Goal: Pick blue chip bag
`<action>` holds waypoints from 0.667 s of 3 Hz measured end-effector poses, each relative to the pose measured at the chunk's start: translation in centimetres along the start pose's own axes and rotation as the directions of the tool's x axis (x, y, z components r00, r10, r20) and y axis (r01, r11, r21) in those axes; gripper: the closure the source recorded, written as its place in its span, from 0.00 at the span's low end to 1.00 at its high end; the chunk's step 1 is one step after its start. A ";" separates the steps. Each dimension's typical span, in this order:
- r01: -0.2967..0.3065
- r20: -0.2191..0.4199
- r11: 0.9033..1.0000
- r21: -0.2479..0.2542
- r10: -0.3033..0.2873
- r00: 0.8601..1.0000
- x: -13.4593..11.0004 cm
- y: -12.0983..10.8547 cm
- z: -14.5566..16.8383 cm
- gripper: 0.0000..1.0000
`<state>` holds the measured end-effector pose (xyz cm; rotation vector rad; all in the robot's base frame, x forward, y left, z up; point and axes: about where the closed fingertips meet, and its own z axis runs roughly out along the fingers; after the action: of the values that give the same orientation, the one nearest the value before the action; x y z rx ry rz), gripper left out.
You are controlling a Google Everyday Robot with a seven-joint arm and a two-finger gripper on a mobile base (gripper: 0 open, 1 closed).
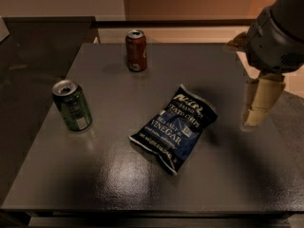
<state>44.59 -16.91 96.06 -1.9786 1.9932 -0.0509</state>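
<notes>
The blue chip bag lies flat near the middle of the dark grey table, slanted, with white "VINEGAR" lettering facing up. My gripper hangs below the grey arm housing at the right edge of the table. It is to the right of the bag, apart from it, and holds nothing.
A green can stands upright on the table's left side. A red can stands upright near the far edge. A dark counter adjoins the table at the left. The floor shows beyond the right edge.
</notes>
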 end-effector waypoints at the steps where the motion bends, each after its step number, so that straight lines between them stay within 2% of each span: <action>1: 0.156 0.042 0.987 -0.036 -0.154 0.987 -2.6 0.4 2.4 0.00; 2: 0.302 0.074 0.951 -0.066 -0.297 0.952 -4.8 1.2 4.4 0.00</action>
<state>44.50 -11.30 92.60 -2.2870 1.6627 0.0165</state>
